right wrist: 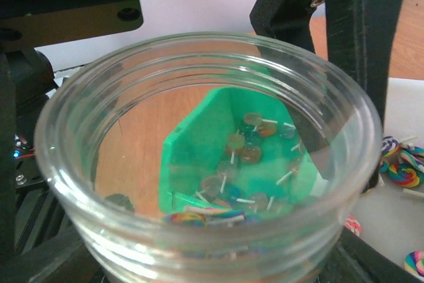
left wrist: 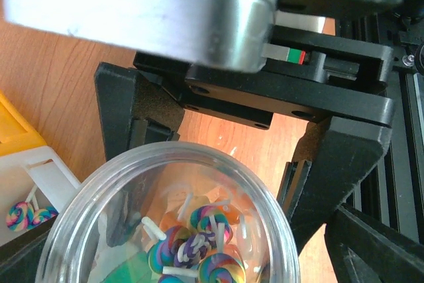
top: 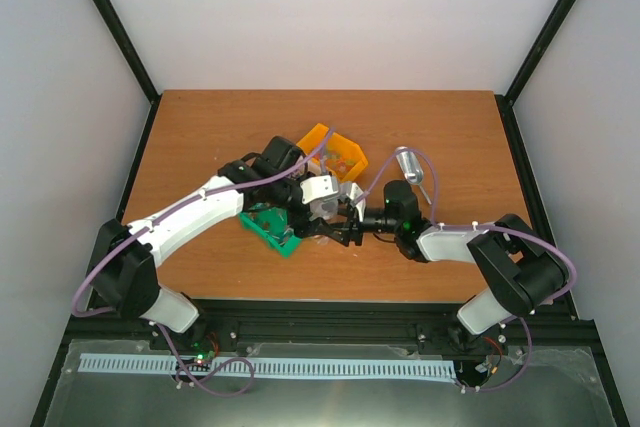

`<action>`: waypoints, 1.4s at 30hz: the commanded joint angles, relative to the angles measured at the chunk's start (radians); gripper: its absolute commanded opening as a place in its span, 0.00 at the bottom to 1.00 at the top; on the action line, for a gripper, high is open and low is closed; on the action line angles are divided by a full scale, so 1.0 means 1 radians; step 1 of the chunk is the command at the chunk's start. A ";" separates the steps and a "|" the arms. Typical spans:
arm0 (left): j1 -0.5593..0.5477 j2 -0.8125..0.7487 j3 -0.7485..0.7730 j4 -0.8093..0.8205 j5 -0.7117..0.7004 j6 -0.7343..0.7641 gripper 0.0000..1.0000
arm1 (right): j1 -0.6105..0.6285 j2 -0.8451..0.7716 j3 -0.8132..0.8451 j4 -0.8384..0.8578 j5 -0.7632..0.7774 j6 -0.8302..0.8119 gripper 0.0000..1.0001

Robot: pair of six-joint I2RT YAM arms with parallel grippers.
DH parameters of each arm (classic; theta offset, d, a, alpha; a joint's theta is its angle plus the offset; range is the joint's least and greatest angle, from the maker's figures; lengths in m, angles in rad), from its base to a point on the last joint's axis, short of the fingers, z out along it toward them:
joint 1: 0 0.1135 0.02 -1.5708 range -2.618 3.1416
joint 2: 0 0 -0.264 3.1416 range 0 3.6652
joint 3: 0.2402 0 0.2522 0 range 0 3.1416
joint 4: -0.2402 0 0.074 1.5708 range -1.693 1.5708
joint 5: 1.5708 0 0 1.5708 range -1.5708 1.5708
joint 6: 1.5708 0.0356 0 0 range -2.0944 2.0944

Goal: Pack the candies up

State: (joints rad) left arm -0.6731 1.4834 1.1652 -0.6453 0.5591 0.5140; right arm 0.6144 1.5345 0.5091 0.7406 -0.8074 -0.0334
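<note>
Between the two arms, the right tool (top: 348, 222) grips a clear plastic jar (left wrist: 172, 183) holding a few swirl lollipop candies (left wrist: 199, 243). The left tool (top: 322, 209) stands wide, off the jar. More lollipops lie in the white bin (left wrist: 40, 170) and green bin (top: 268, 229), so packing looks only partly done, with the jar far from full.

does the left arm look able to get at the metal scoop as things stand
Probably not directly: the scoop lies beyond the right arm, which holds the jar across the left arm's path.
</note>
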 commanded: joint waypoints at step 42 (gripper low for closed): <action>0.024 -0.043 -0.049 0.185 0.051 -0.121 0.66 | 0.000 -0.029 0.024 0.013 0.049 -0.046 0.11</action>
State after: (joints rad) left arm -0.6518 1.4582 1.1076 -0.4492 0.5587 0.3786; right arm 0.6121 1.5303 0.5098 0.7002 -0.7444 -0.0788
